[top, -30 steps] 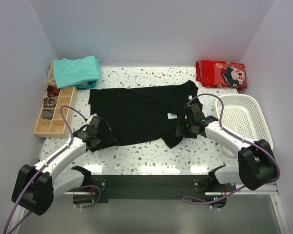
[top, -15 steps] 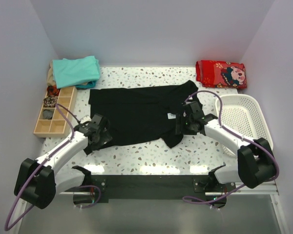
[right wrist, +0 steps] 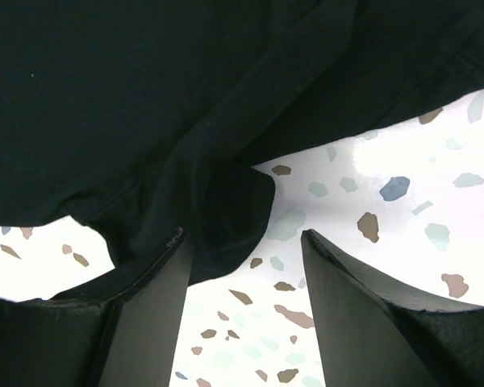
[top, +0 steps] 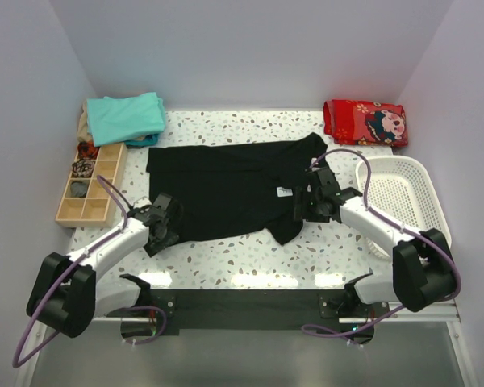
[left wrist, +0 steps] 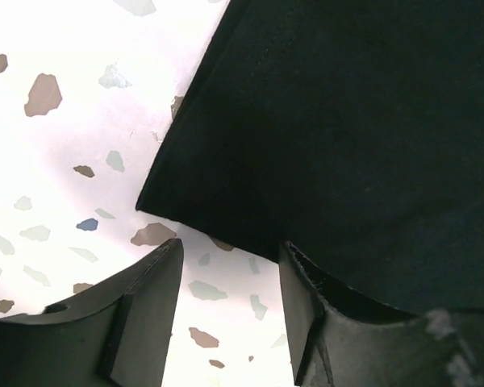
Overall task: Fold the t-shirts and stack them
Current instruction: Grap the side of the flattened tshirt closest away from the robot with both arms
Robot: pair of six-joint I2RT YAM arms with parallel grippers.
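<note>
The large black t-shirt (top: 226, 187) lies spread on the speckled table, with a small white patch (top: 283, 191) near its right side. My left gripper (top: 163, 222) is open at the shirt's near left corner; the wrist view shows that corner (left wrist: 157, 201) just ahead of the open fingers (left wrist: 145, 298). My right gripper (top: 306, 207) is open at the shirt's right sleeve; the wrist view shows a folded lobe of black cloth (right wrist: 226, 218) at the left finger (right wrist: 153, 298). Folded teal t-shirts (top: 126, 117) sit at the far left corner.
A wooden compartment box (top: 89, 183) stands at the left edge. A white basket (top: 399, 197) stands at the right. A folded red patterned cloth (top: 365, 122) lies at the far right corner. Walls close in the table on three sides.
My left gripper has slid a little toward the near left, along the shirt's left corner. My right gripper has shifted only slightly at the sleeve. The shirt lies as before.
</note>
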